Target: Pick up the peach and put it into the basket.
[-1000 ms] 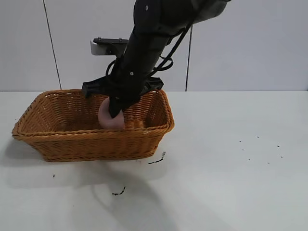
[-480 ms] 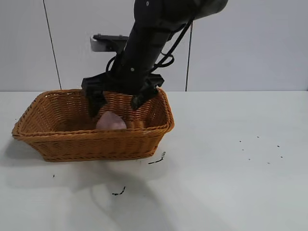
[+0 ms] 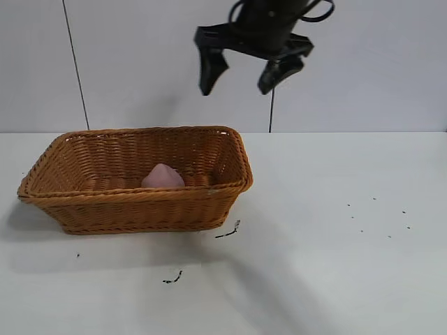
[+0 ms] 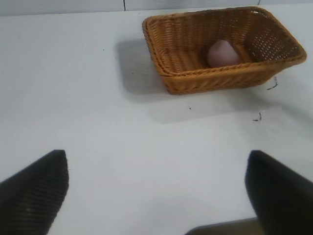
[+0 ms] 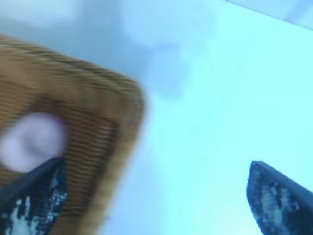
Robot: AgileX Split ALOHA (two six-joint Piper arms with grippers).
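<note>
The dusty-pink peach [image 3: 163,176] lies inside the orange-brown wicker basket [image 3: 140,209], near its middle-right. My right gripper [image 3: 243,70] hangs open and empty high above the basket's right end, well clear of the rim. In the right wrist view the peach [image 5: 32,142] and the basket [image 5: 112,122] show below the open right gripper [image 5: 156,171]. In the left wrist view the left gripper [image 4: 156,166] is open over bare table, far from the basket [image 4: 215,81] and the peach [image 4: 222,53] in it. The left arm does not show in the exterior view.
The basket stands at the left of a white table [image 3: 335,265]. Small dark scraps [image 3: 228,231] lie in front of the basket's right corner, and a few specks [image 3: 377,216] lie at the right. A white wall stands behind.
My right gripper opened and let the peach go into the basket. It then rose out of the basket and moved up and to the right. The peach stays in the basket.
</note>
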